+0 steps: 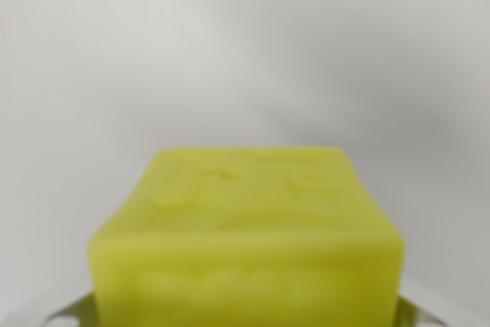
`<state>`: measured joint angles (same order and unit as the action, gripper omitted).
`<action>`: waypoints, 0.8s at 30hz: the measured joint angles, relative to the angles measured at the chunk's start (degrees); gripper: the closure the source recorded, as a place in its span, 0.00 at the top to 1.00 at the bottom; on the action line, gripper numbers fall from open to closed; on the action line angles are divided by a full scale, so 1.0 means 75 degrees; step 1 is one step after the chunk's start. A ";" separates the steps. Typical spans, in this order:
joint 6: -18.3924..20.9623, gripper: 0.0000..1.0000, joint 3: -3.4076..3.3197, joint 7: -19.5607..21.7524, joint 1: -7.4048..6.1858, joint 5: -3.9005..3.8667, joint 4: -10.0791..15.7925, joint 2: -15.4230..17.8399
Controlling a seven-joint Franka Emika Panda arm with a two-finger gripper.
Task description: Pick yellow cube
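Observation:
The yellow cube (249,239) fills the lower middle of the wrist view, very close to the camera and slightly blurred, with faint raised marks on its top and front faces. Only grey slivers of my fingers (73,313) show, at the bottom corners against the cube's left and right sides. My gripper (245,318) appears shut on the cube, though the contact itself lies at the frame's bottom edge and is mostly hidden.
Behind the cube there is only a plain, out-of-focus white-grey surface (230,51), with a soft darker shadow band running from the upper middle toward the wrist view's right.

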<state>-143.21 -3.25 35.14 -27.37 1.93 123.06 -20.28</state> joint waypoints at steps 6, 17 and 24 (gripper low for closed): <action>0.0165 0.00 0.0000 0.0014 0.0003 -0.0021 -0.0008 0.0157; 0.0467 0.00 0.0000 0.0037 0.0006 -0.0053 -0.0038 0.0428; 0.0663 0.00 0.0000 0.0050 0.0008 -0.0073 -0.0069 0.0593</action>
<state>-138.23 -3.25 35.52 -27.31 1.38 122.55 -15.84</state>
